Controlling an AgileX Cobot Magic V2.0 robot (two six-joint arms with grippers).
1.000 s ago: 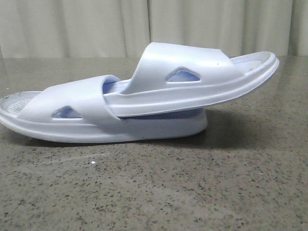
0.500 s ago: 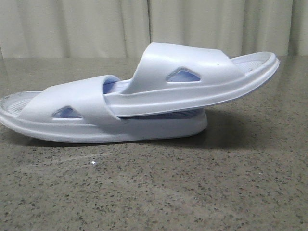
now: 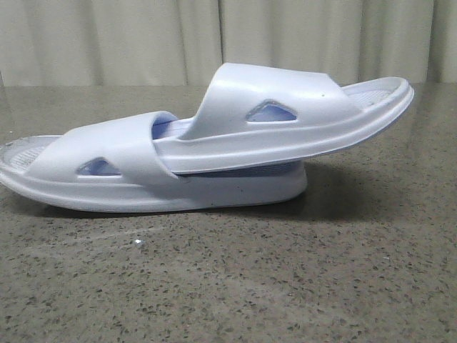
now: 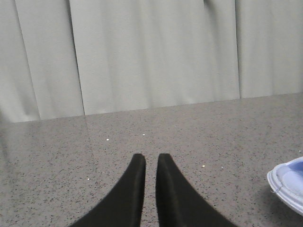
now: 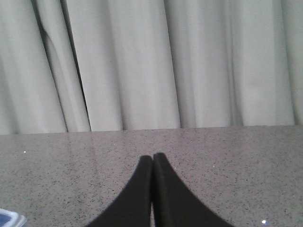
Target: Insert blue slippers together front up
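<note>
In the front view the two blue slippers lie nested on the speckled table. The lower slipper [image 3: 114, 157] lies flat, toe end at the left. The upper slipper [image 3: 235, 100] has one end pushed under the lower one's strap and tilts up to the right. No gripper shows in the front view. My left gripper [image 4: 151, 158] is empty, its fingers nearly together with a thin gap, and a slipper edge [image 4: 286, 182] shows off to its side. My right gripper [image 5: 152, 157] is shut and empty, and a slipper corner [image 5: 9, 218] shows at the frame edge.
The grey speckled stone table [image 3: 228, 286] spreads out around the slippers. Pale curtains [image 3: 143, 36] hang behind it, and they also show in both wrist views.
</note>
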